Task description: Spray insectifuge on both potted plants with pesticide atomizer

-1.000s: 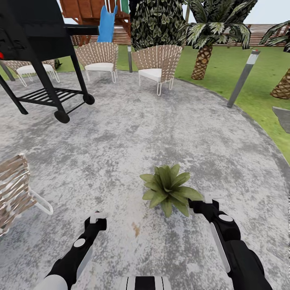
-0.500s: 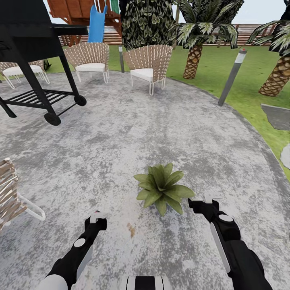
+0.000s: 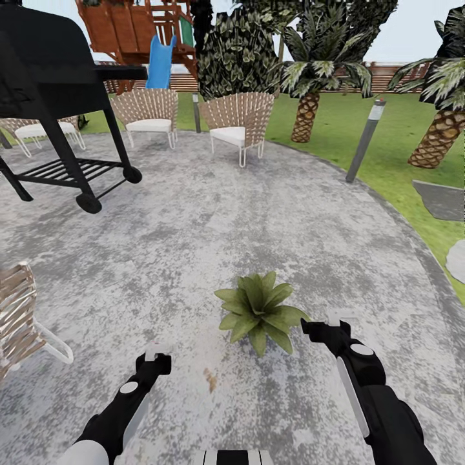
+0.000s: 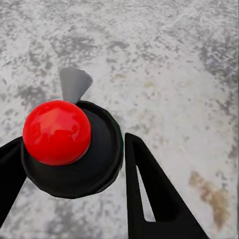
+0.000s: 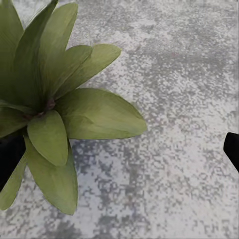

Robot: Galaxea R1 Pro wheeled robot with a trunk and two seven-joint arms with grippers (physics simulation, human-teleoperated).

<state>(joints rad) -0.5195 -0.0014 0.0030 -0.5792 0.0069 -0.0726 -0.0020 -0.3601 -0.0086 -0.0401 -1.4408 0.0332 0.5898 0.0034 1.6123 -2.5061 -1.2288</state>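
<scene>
One potted plant (image 3: 258, 310), a rosette of pointed green leaves, stands on the round grey stone patio (image 3: 194, 226) just ahead of me; its pot is hidden under the leaves. My right gripper (image 3: 323, 326) hangs open right beside the plant, whose leaves (image 5: 55, 109) lie close in the right wrist view between the wide-apart fingers (image 5: 119, 154). My left gripper (image 3: 155, 356) is lower and to the left. Its fingers (image 4: 149, 194) flank a black round top with a red ball and grey spout, the pesticide atomizer (image 4: 99, 159) seen end-on. The second plant is out of view.
A black grill (image 3: 51, 77) stands at the far left. Wicker seats (image 3: 236, 123) (image 3: 152, 110) line the patio's far rim, and another (image 3: 19, 316) is near my left. A grey bollard lamp (image 3: 363, 139) and palms (image 3: 307, 110) stand on the lawn (image 3: 400, 161).
The whole picture has shifted, so the camera has turned and tilted. The plant sits slightly further left in view. Both arms hold the same pose.
</scene>
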